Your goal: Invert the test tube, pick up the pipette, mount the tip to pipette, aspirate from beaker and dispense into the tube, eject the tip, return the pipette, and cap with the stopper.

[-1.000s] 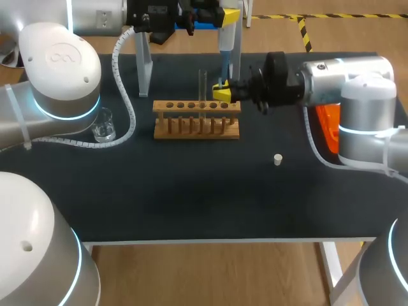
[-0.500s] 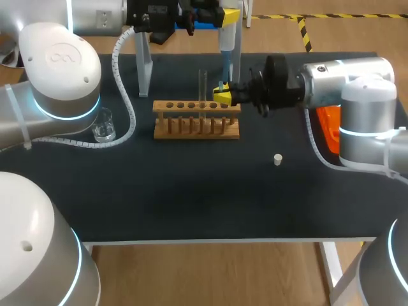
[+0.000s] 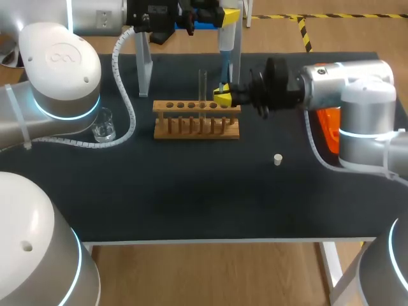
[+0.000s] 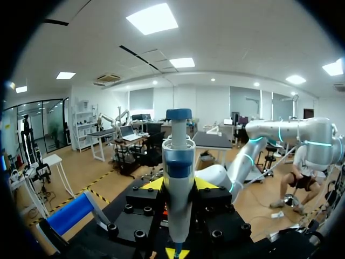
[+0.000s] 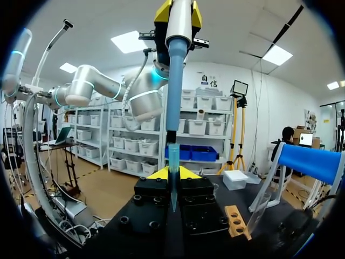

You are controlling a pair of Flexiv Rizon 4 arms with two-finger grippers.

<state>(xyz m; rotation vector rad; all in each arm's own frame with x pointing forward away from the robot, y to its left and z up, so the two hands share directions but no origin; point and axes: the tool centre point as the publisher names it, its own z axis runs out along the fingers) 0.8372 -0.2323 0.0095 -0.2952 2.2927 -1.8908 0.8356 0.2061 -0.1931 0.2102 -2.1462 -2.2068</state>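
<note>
My left gripper (image 3: 223, 14) is shut on the blue-and-white pipette (image 3: 225, 50) and holds it upright over the back of the table; in the left wrist view the pipette (image 4: 178, 183) stands between the yellow fingertips. My right gripper (image 3: 221, 96) is at the pipette's lower end, shut on a thin clear pipette tip (image 5: 172, 189) that lines up with the pipette shaft (image 5: 175, 81). A clear test tube (image 3: 203, 83) stands upright in the wooden rack (image 3: 196, 121), just left of my right gripper. The glass beaker (image 3: 103, 125) is at the left. The small white stopper (image 3: 278, 159) lies at the right.
An orange box (image 3: 327, 127) sits behind my right arm at the table's right edge. A pale stand (image 3: 144, 64) rises at the back left. The left arm's cable (image 3: 124, 95) hangs near the beaker. The dark table (image 3: 191, 191) stretches in front of the rack.
My right arm's wrist has shifted a little, with the gripper staying at the pipette's lower end. The left arm and pipette have not moved.
</note>
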